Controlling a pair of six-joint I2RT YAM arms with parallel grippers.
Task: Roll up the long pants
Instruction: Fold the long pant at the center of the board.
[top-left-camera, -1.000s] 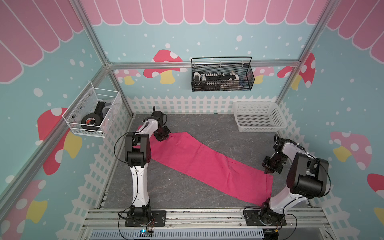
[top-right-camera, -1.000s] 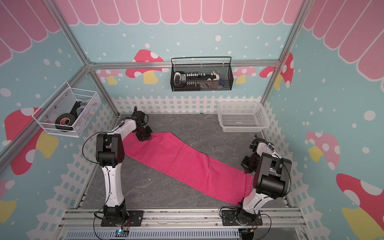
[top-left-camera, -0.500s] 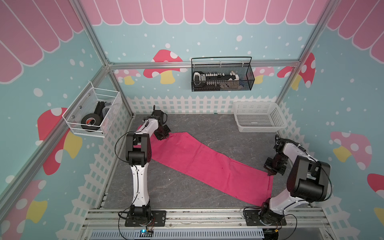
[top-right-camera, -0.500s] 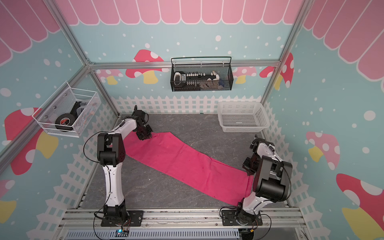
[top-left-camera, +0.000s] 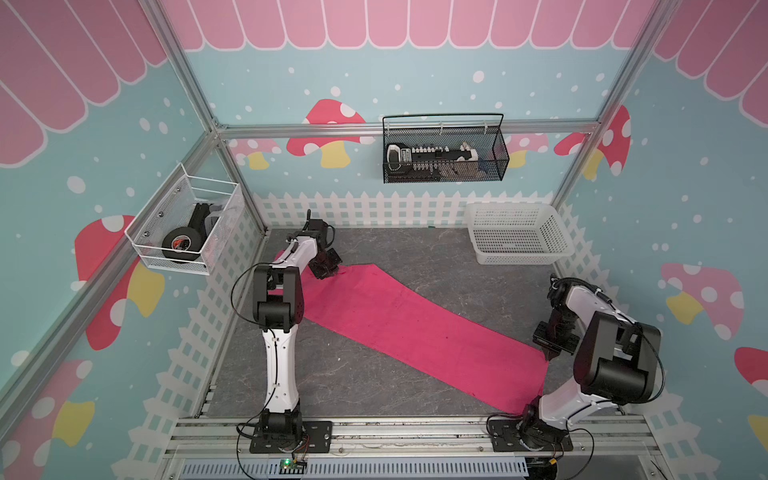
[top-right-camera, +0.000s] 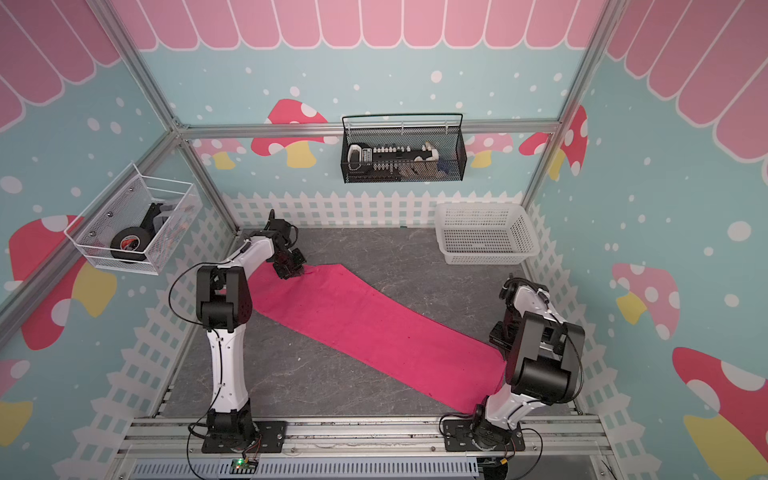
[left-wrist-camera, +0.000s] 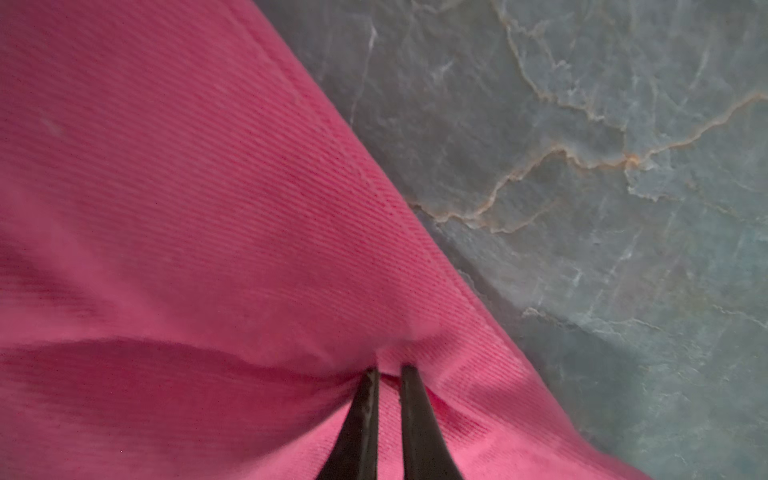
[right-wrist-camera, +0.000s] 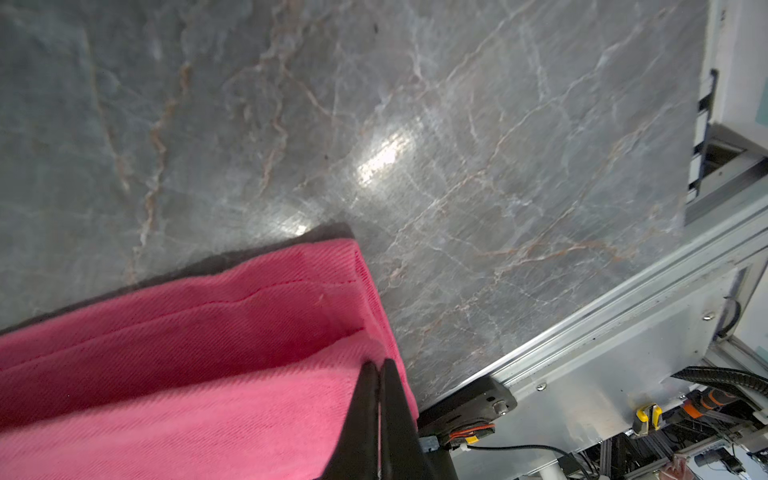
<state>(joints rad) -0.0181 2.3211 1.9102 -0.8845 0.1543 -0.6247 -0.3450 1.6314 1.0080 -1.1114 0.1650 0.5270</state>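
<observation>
The long pants (top-left-camera: 415, 324) are hot pink and lie flat in one long strip on the grey table (top-left-camera: 353, 374), running from back left to front right in both top views. At the back-left end my left gripper (top-left-camera: 330, 272) is shut on a pinched fold of the cloth (left-wrist-camera: 208, 208), its dark fingertips (left-wrist-camera: 411, 376) nearly touching. My right gripper (top-left-camera: 549, 356) is at the front-right end. Its jaws (right-wrist-camera: 380, 365) are pressed together on the hem corner (right-wrist-camera: 332, 266), which hangs slightly above the table.
A white plastic basket (top-left-camera: 515, 257) stands at the back right corner. A black wire basket (top-left-camera: 444, 153) hangs on the back wall and a white wire basket (top-left-camera: 183, 232) with tape rolls on the left wall. A white picket fence (top-left-camera: 374, 208) borders the table; the aluminium rail (top-left-camera: 395, 432) runs along the front.
My right gripper has moved a little toward the front right, drawing the pants' end with it and stretching the strip. The left gripper has stayed in place.
</observation>
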